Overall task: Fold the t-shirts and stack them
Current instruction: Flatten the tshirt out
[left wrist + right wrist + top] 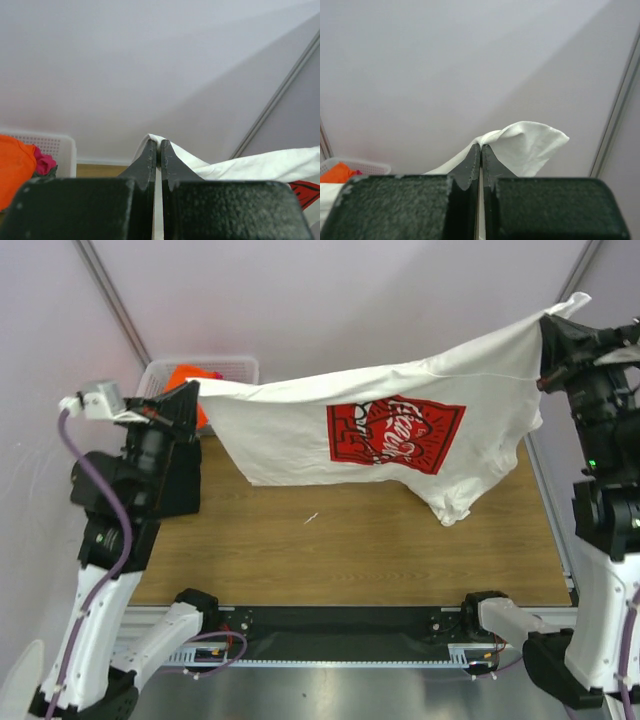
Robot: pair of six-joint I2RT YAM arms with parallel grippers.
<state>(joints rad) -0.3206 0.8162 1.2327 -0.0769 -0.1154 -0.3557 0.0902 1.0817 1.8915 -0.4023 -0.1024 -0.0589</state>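
A large white t-shirt [300, 430] with a red-and-black chest graphic [395, 432] hangs stretched in the air above the wooden table [330, 550]. My left gripper [188, 390] is shut on its left corner, seen in the left wrist view [156, 146] with white cloth [250, 167] trailing right. My right gripper [545, 325] is shut on its right corner, held higher; the right wrist view [481, 147] shows a flap of cloth [530, 145] past the tips. An orange tee [190, 375] and a pink one [44, 162] lie in the basket.
A white lattice basket [235, 366] stands at the back left of the table, also in the left wrist view [62, 147]. A small white scrap [311, 518] lies on the wood. A metal rail [545, 490] borders the table's right edge.
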